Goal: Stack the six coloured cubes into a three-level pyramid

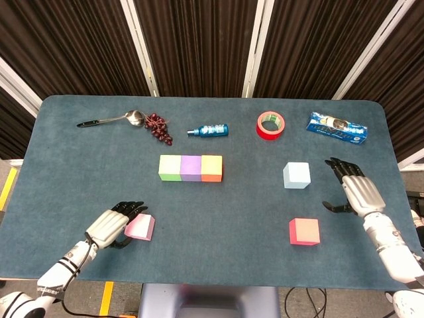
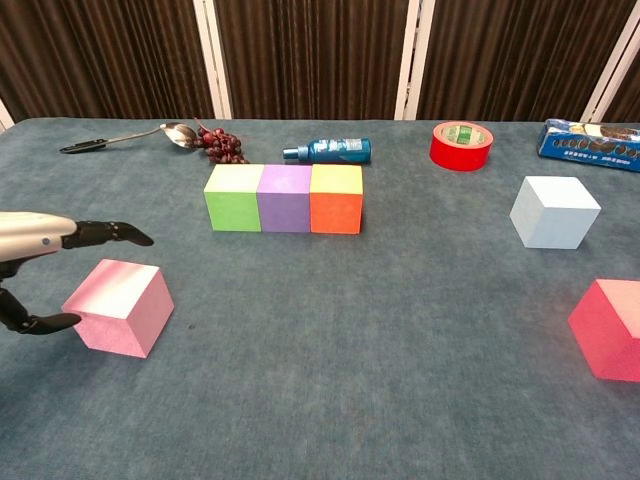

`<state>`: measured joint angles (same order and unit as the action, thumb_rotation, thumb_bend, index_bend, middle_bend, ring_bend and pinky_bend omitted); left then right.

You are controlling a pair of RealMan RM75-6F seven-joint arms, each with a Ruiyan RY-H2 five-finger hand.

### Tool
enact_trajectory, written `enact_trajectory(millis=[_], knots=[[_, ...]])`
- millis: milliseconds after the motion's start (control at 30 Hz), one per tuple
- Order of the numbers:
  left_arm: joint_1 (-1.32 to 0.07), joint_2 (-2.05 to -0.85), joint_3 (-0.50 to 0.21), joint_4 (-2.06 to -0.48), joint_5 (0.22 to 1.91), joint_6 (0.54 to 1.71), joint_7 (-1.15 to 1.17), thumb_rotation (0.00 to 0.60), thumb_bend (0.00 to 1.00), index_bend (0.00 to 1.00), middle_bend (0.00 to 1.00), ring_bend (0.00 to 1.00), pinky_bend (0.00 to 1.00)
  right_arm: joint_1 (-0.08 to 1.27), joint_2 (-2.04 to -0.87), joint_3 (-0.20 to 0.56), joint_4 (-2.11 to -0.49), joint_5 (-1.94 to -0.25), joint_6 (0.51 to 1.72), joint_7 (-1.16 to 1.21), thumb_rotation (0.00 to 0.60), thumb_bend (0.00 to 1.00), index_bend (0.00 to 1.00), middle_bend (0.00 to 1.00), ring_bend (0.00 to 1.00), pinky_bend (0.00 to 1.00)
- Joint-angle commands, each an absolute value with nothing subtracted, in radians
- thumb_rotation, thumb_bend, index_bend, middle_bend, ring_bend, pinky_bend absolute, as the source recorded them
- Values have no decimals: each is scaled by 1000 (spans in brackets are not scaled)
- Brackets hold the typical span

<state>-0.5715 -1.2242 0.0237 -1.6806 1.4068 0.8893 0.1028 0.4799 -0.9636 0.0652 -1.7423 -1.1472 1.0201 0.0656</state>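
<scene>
The left hand [image 1: 114,225] sat right at the pink cube [image 1: 140,226], fingers spread over its top-left edge and thumb low at the near side, so basically cupping it, but honestly I couldn't tell if it actually gripped or just hovered. That cube lay near the front-left of the table [image 1: 66,165], well apart from everything else. The right hand [image 1: 356,192] was loose and empty, fingers apart, just right of the pale blue cube [image 1: 296,175], with the red cube [image 1: 304,231] nearer the front edge. Mid-table the green [image 1: 169,167], purple [image 1: 191,167] and orange [image 1: 211,168] cubes stood in a tight touching row, lots of bare cloth around them
</scene>
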Motion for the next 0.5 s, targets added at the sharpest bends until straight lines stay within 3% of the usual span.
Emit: enact_trajectory(millis=[33,200,433,500], knots=[[-576,-1240,20,-1669,1398,886,113,600,401,1,4,36,88,473,-967,69,-1738,-1144,1019,69,600,344,112,118,43,110],[-579,-1279,12,-1628,1406,899,103,600,400,72,107,140,122,463,-974,75,-1732,-1141,1015,66,600,345,112,118,43,110],[-567,-1329,3,-1576,1450,959,50,600,400,329,393,386,250,447,-971,84,-1735,-1140,1020,66,600,345,113,118,43,110],[-565,-1329,-5,-1570,1463,979,25,600,399,363,426,415,274,440,-967,88,-1736,-1136,1023,71,600,344,113,118,43,110]])
